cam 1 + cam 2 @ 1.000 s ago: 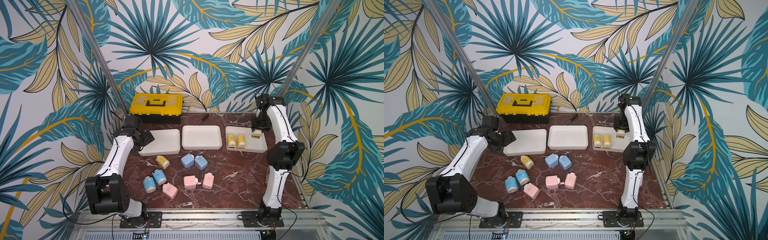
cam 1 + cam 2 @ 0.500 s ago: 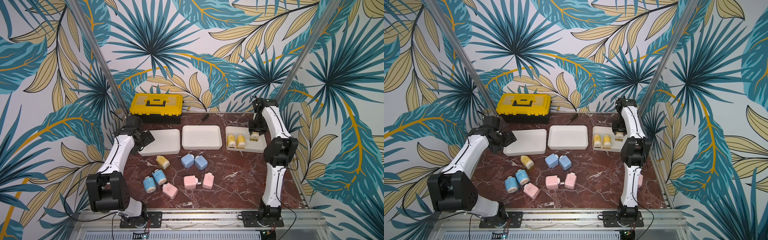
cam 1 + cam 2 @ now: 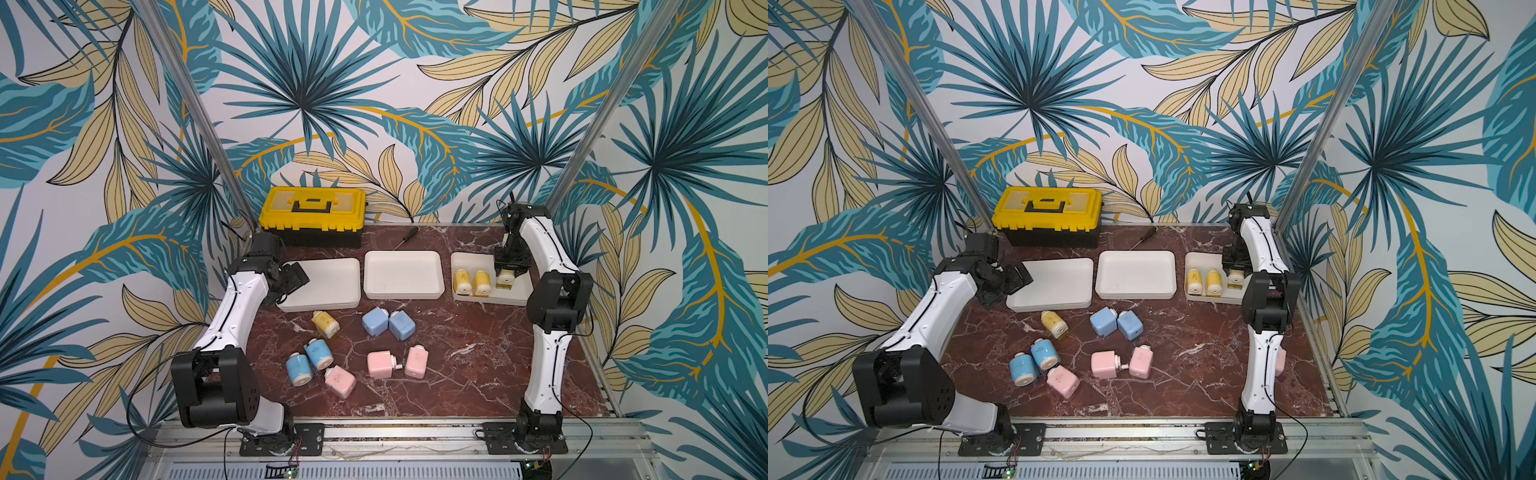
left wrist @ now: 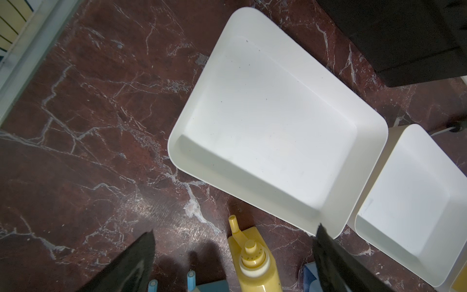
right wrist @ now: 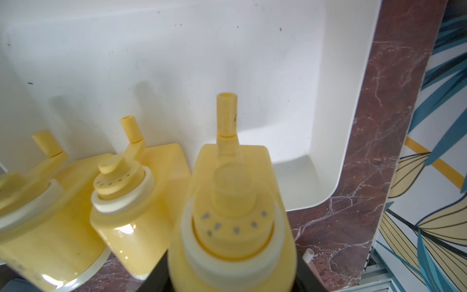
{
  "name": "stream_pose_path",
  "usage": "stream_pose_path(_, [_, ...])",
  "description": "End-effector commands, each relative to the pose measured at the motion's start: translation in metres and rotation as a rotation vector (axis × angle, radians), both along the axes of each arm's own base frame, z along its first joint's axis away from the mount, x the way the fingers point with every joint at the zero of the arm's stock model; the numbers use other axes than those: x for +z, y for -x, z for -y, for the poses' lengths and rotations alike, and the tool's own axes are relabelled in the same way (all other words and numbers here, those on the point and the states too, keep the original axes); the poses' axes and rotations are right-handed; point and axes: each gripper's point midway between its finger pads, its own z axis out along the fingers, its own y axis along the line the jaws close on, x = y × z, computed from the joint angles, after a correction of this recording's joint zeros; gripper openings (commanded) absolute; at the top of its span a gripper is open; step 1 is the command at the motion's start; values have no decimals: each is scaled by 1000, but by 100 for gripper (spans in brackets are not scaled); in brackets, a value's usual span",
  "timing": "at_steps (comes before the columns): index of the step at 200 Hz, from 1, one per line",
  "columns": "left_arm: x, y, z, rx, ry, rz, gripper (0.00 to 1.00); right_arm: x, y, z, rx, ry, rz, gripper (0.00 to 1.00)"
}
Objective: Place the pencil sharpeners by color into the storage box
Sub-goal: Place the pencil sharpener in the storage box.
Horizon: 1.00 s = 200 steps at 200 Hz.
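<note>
Holding now: the right gripper [image 3: 508, 276] grasps a yellow sharpener [image 5: 231, 217] by its flat sides, low over the right tray [image 3: 521, 296], beside two yellow ones [image 3: 472, 282] already in it.
Left gripper: left gripper [image 4: 235, 263] spread wide and empty, over the loose yellow sharpener [image 3: 325, 324] on the marble table [image 3: 469, 365], just beside the left tray [image 3: 332, 301].
Handling, judged: hard, light, glossy plastic; likely slippery. Grip across the flat body faces, not the thin crank handle or white collar.
Count, yellow: four; three at the right tray, one loose.
Count, blue: four [image 3: 388, 325], all loose on the table.
Count, pink: three [image 3: 397, 363] plainly loose; a fourth [image 3: 1280, 362] shows partly behind the right arm.
Count, trays: three; the middle tray [image 3: 402, 294] holds nothing.
</note>
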Motion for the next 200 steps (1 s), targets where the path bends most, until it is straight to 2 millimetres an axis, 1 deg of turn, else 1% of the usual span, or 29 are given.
stream_pose_path(1, [5, 4, 0, -9, -11, 14, 99, -22, 2, 1, 15, -18, -41, 39])
stream_pose_path(23, [5, 3, 0, -11, -11, 14, 99, -33, 4, -1, 24, -34, -61, 39])
stream_pose_path(47, [4, 3, 0, -10, -8, 12, 100, -41, 8, -4, 27, -53, -80, 38])
stream_pose_path(104, [4, 3, 2, -14, -5, 13, 99, -39, 9, -6, 28, -67, -76, 38])
stream_pose_path(137, [5, 3, 2, -16, -5, 15, 99, -41, 10, -6, 27, -70, -82, 38])
stream_pose_path(177, [1, 3, 3, -21, 1, 2, 99, -41, 9, -10, 29, -88, -79, 38])
stream_pose_path(200, [2, 2, 5, -22, 2, 7, 99, -41, 11, -9, 33, -88, -84, 39])
